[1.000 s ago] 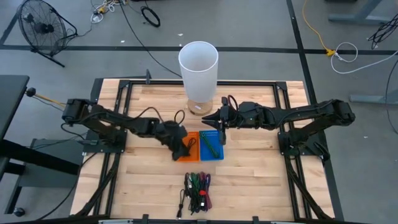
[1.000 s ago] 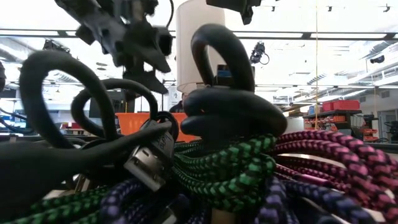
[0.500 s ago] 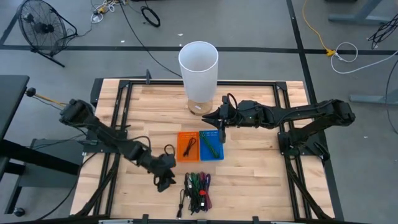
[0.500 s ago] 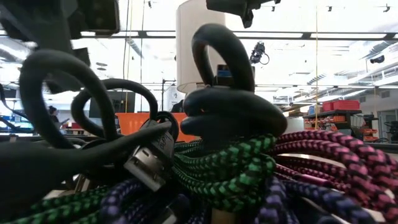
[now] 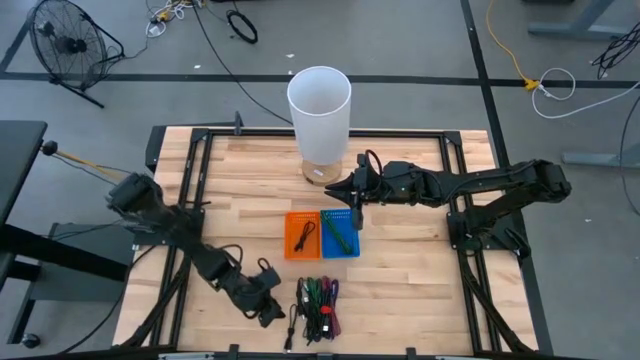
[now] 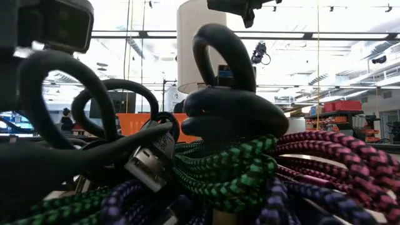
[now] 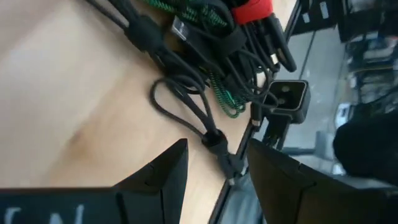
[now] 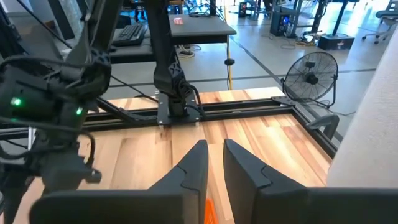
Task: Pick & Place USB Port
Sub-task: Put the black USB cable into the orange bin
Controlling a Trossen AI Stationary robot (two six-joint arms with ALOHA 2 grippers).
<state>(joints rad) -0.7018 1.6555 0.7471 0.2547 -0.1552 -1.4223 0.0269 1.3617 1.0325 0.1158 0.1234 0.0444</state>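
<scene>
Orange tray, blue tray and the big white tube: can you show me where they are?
orange tray (image 5: 297, 241): high view, on its bare orange floor.
blue tray (image 5: 349, 240): high view, on its blue floor beside the green cable.
white tube (image 5: 319, 128): high view, on its outer wall.

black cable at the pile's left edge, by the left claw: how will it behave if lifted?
Likely floppy: the black cable lies in slack loops. It may drag neighbours, since it crosses into the cable pile. Probably light, being thin. The left claw is open beside it.
</scene>
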